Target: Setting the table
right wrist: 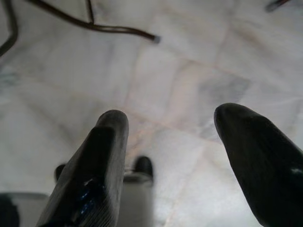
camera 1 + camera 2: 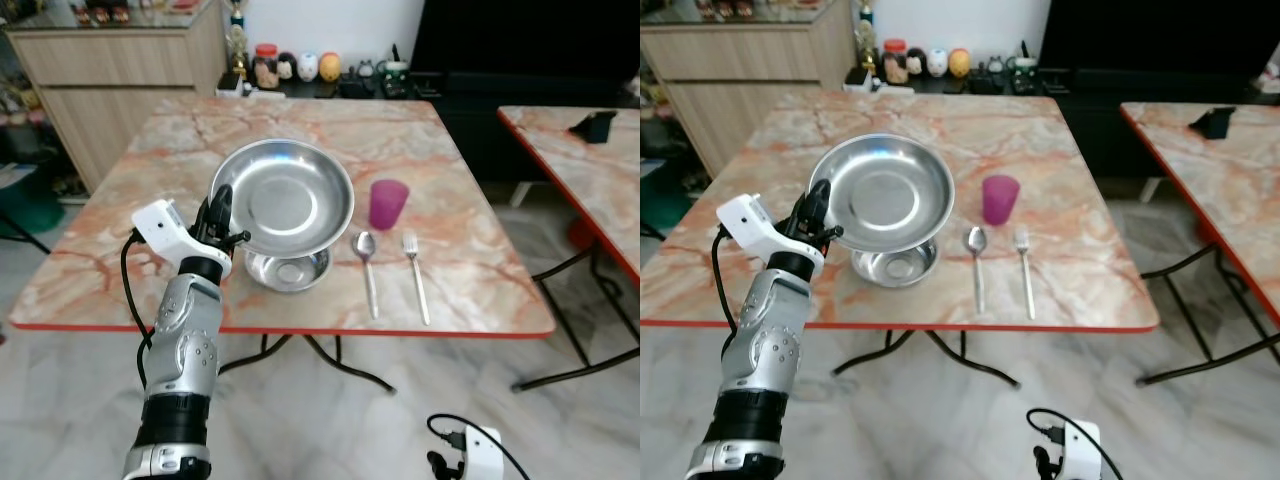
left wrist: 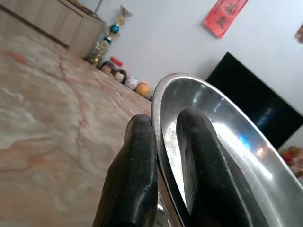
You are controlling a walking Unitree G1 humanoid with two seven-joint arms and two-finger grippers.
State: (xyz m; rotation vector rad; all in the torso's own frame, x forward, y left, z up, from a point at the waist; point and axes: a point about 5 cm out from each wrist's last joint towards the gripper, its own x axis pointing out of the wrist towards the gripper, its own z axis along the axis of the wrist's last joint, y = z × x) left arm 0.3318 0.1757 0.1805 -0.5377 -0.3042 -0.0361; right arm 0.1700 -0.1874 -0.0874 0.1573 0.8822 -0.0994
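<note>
My left gripper (image 2: pixel 218 212) is shut on the left rim of a shiny steel plate (image 2: pixel 285 198), holding it tilted in the air above a small steel bowl (image 2: pixel 287 270) on the marble table (image 2: pixel 440 170). In the left wrist view the rim of the plate (image 3: pixel 208 127) runs between my two black fingers (image 3: pixel 135 170). A purple cup (image 2: pixel 388 203) stands right of the plate. A spoon (image 2: pixel 366 268) and a fork (image 2: pixel 415 275) lie side by side near the front edge. My right gripper (image 1: pixel 177 151) hangs open low over the floor.
A second marble table (image 2: pixel 590 170) stands to the right with a dark object (image 2: pixel 594 126) on it. Jars and figurines (image 2: pixel 300 68) line a low shelf behind the table. A wooden cabinet (image 2: pixel 110 70) stands at the back left. Black table legs (image 2: pixel 340 360) cross the tiled floor.
</note>
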